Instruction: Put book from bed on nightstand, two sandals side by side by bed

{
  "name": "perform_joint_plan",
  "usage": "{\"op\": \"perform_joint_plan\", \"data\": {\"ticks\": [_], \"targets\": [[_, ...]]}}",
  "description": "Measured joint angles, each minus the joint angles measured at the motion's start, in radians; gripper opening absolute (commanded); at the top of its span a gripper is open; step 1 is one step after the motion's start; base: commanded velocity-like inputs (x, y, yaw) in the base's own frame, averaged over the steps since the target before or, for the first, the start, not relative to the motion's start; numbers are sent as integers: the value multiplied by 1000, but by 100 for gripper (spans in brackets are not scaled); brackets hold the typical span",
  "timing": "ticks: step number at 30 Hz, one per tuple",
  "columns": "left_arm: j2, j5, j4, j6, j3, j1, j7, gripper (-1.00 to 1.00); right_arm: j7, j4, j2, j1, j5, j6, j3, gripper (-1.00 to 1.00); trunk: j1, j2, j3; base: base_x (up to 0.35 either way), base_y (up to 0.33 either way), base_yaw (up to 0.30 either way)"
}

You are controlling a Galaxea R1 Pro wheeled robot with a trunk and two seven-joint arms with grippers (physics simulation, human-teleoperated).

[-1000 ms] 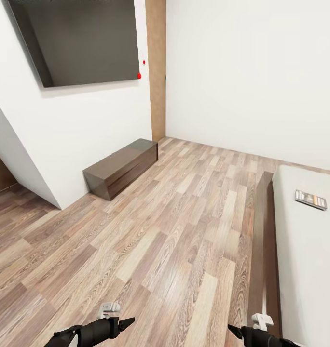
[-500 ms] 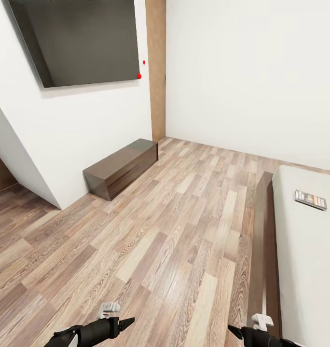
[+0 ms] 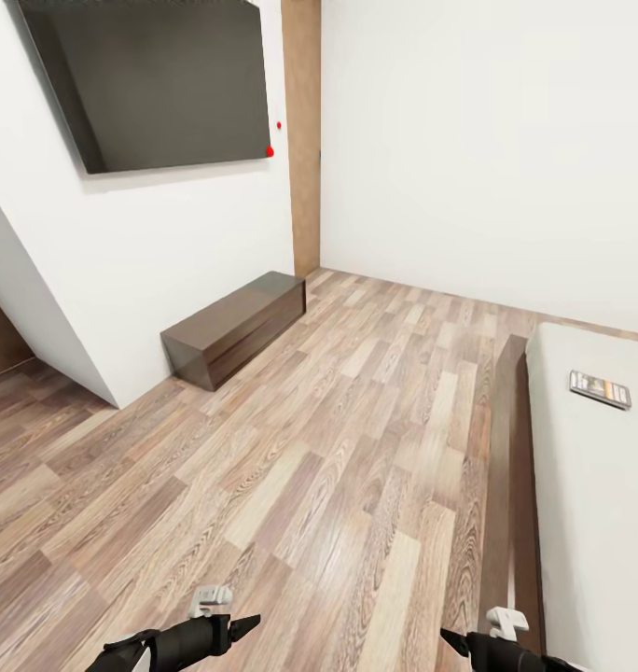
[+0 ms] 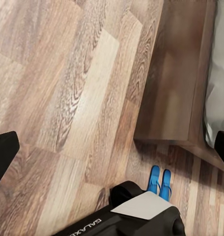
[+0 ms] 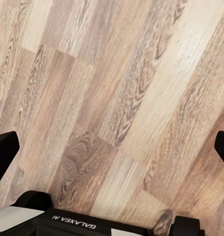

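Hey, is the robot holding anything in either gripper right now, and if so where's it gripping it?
Nothing is held. Both grippers are open over bare floor, and the book lies untouched on the bed.

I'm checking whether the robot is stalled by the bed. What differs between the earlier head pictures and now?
Almost nothing. The whole head picture has slid down a touch, so the camera tilted slightly; the things themselves did not move. The book lies in the same spot on the bed, the low dark bench stays by the wall, and both arms hang low as before, nothing taken hold of or let go.
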Motion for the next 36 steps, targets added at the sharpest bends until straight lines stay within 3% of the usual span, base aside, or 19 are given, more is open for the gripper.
{"op": "perform_joint_plan", "data": {"ticks": [11, 14, 20, 23, 27, 36], "targets": [[0, 1, 0, -56, 1, 0, 15, 100, 0, 0, 0, 0, 0, -1, 0, 100, 0, 0, 17, 0, 0, 0], [0, 1, 0, -59, 0, 0, 55, 100, 0, 0, 0, 0, 0, -1, 0, 100, 0, 0, 22, 0, 0, 0], [-2, -1, 66, -77, -1, 0, 223, 100, 0, 0, 0, 0, 0, -1, 0, 100, 0, 0, 32, 0, 0, 0], [-2, 3, 115, -149, 0, 0, 267, 100, 0, 0, 0, 0, 0, -1, 0, 100, 0, 0, 37, 0, 0, 0], [-1, 5, 129, -189, 2, 0, 278, 100, 0, 0, 0, 0, 0, -1, 0, 100, 0, 0, 43, 0, 0, 0], [3, 5, 157, -208, 2, 3, 284, 100, -5, 0, 0, 0, 0, 0, 0, 100, 0, 0, 57, 0, 0, 0]]}}
